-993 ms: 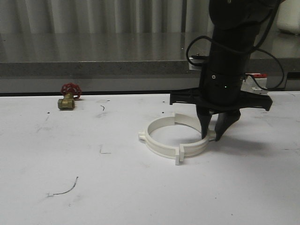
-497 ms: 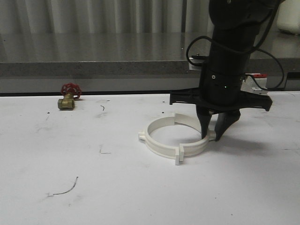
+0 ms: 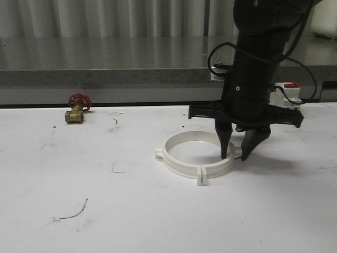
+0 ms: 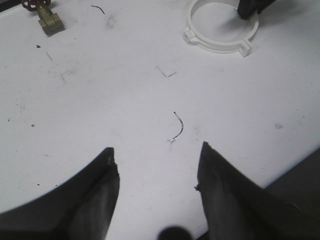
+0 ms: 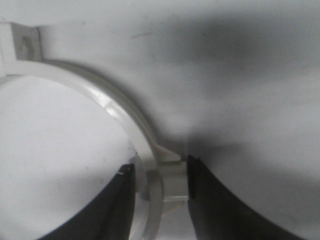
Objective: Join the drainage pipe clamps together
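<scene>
The two white drainage pipe clamps (image 3: 181, 167) lie on the table as one closed ring, their square end tabs meeting at the front (image 3: 200, 178) and at the back. My right gripper (image 3: 235, 156) comes straight down on the ring's right side. One finger is inside the band and the other outside. In the right wrist view the right gripper (image 5: 161, 165) is part open around the band (image 5: 120, 107) at a tab (image 5: 172, 182), one finger on each side of it. My left gripper (image 4: 157, 147) hangs open over bare table, far from the ring (image 4: 220, 48).
A brass valve with a red handwheel (image 3: 77, 109) sits at the back left of the white table. A white breaker with a red top (image 3: 284, 92) stands behind the right arm. A grey ledge runs along the back. Dark scuff marks (image 4: 178, 125) dot the table.
The right clamp half, earlier held slightly raised, now lies flat and lines up with the left half. My right gripper has opened slightly.
</scene>
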